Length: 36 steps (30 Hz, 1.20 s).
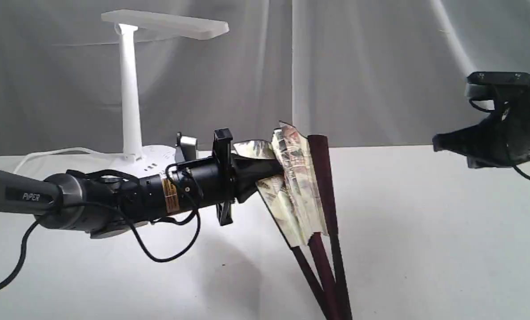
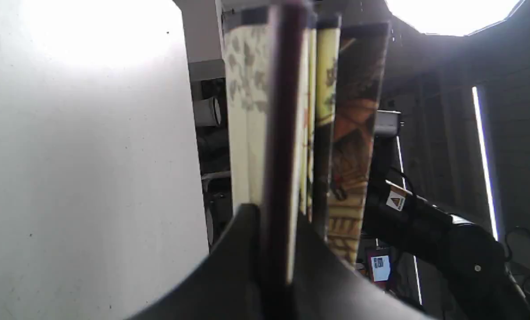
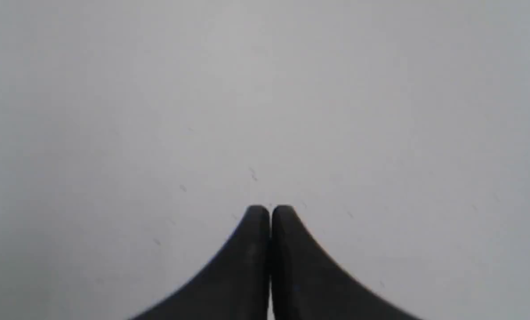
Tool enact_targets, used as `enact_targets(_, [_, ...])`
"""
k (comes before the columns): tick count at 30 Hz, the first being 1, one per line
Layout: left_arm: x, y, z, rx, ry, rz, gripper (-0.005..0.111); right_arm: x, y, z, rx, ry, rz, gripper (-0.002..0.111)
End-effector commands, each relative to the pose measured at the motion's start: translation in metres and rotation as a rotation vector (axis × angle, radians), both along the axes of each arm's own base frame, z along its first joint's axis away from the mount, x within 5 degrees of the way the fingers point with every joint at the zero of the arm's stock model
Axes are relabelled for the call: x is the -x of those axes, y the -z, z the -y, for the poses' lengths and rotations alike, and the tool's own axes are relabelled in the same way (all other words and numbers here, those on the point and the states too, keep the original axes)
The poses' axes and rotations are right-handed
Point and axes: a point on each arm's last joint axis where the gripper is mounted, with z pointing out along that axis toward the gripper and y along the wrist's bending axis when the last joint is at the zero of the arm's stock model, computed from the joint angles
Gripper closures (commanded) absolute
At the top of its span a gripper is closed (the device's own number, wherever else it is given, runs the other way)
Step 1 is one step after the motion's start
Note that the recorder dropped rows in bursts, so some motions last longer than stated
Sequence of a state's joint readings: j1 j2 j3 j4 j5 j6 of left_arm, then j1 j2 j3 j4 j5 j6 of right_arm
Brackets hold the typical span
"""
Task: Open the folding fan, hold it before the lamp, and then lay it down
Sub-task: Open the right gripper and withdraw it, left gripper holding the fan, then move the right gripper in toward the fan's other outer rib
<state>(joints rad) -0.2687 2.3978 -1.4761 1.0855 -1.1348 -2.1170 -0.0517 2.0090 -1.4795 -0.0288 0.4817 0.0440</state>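
Observation:
The folding fan [image 1: 301, 182] stands nearly upright at mid-table, partly spread, its dark maroon ribs converging at the bottom edge of the exterior view. My left gripper [image 1: 277, 171] reaches in from the left and is shut on a rib and the pleated leaf. In the left wrist view the fan [image 2: 287, 120] runs between the two dark fingers [image 2: 242, 249], pleats fanned to both sides. The white lamp [image 1: 131, 89] stands behind my left arm, its flat head overhead. My right gripper [image 1: 438, 143] hangs shut and empty at the far right, its closed tips [image 3: 270, 213] over bare table.
A white cord [image 1: 56, 154] trails from the lamp base to the left. A grey cloth backdrop [image 1: 380, 66] closes off the rear. The white table [image 1: 425, 231] stretches between the fan and my right arm.

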Motion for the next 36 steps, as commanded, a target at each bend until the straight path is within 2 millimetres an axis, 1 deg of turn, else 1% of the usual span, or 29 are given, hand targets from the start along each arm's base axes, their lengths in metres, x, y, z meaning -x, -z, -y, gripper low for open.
enact_targets(1, [0.000,-0.006,-0.001,0.025,0.001,-0.008,0.107,0.006,-0.004,-0.016,-0.020,-0.029,0.246,0.108])
enact_targets(2, [0.000,-0.006,-0.001,0.027,0.002,-0.007,0.107,0.011,-0.004,-0.022,-0.024,-0.034,0.323,0.108])
enact_targets(3, [0.000,-0.006,-0.001,0.027,0.002,-0.007,0.107,0.017,-0.003,-0.028,-0.027,-0.039,0.453,0.108])
enact_targets(6, [0.000,-0.006,-0.001,0.025,0.007,-0.006,0.107,0.047,0.014,-0.042,-0.055,-0.023,0.716,0.108])
enact_targets(8, [0.001,-0.005,0.000,0.020,0.017,-0.003,0.107,0.067,0.025,-0.048,-0.066,-0.024,0.827,0.108])
enact_targets(9, [0.002,-0.006,0.000,0.020,0.025,-0.001,0.107,0.077,0.032,-0.049,-0.066,-0.028,0.840,0.108])
enact_targets(11, [0.002,-0.005,0.000,0.016,0.032,0.001,0.107,0.098,0.039,-0.054,-0.070,-0.046,0.919,0.108])
enact_targets(13, [0.003,-0.006,0.000,0.022,0.037,0.003,0.107,0.117,0.049,-0.056,-0.093,-0.046,0.926,0.108])
enact_targets(15, [0.003,-0.006,0.000,0.027,0.041,0.005,0.107,0.129,0.060,-0.054,-0.152,-0.013,0.888,0.108])
enact_targets(17, [0.003,-0.006,0.000,0.028,0.044,0.006,0.107,0.132,0.071,-0.054,-0.212,0.024,0.845,0.108])
enact_targets(19, [0.004,-0.008,0.001,0.033,0.051,0.010,0.107,0.129,0.081,-0.056,-0.283,0.046,0.816,0.108])
enact_targets(21, [0.005,-0.010,0.001,0.052,0.066,0.017,0.107,0.119,0.089,-0.064,-0.373,0.005,0.792,0.108])
enact_targets(23, [0.006,-0.010,0.001,0.057,0.070,0.019,0.107,0.103,0.092,-0.074,-0.508,-0.092,0.776,0.108])
enact_targets(24, [0.006,-0.010,0.001,0.057,0.070,0.019,0.107,0.092,0.088,-0.077,-0.604,-0.149,0.769,0.108])
enact_targets(25, [0.006,-0.010,0.001,0.055,0.072,0.019,0.107,0.085,0.087,-0.077,-0.659,-0.204,0.735,0.108])
enact_targets(26, [0.006,-0.010,0.001,0.054,0.074,0.019,0.107,0.073,0.084,-0.075,-0.734,-0.262,0.670,0.108])
enact_targets(29, [0.007,-0.009,0.002,0.042,0.086,0.022,0.107,0.046,0.068,-0.056,-0.882,-0.427,0.463,0.108])
enact_targets(31, [0.008,-0.008,0.002,0.029,0.102,0.024,0.107,0.033,0.054,-0.040,-0.919,-0.505,0.323,0.108])
enact_targets(33, [0.009,-0.007,0.002,0.020,0.111,0.026,0.107,0.025,0.044,-0.023,-0.937,-0.534,0.121,0.108])
enact_targets(34, [0.010,-0.006,0.002,0.011,0.122,0.028,0.107,0.026,0.042,-0.019,-0.947,-0.553,0.041,0.108])
enact_targets(35, [0.011,-0.005,0.003,0.000,0.134,0.030,0.107,0.019,0.036,-0.014,-0.978,-0.530,0.019,0.108])
enact_targets(36, [0.012,-0.005,0.003,-0.010,0.145,0.032,0.107,0.014,0.035,-0.008,-0.992,-0.501,0.017,0.108])
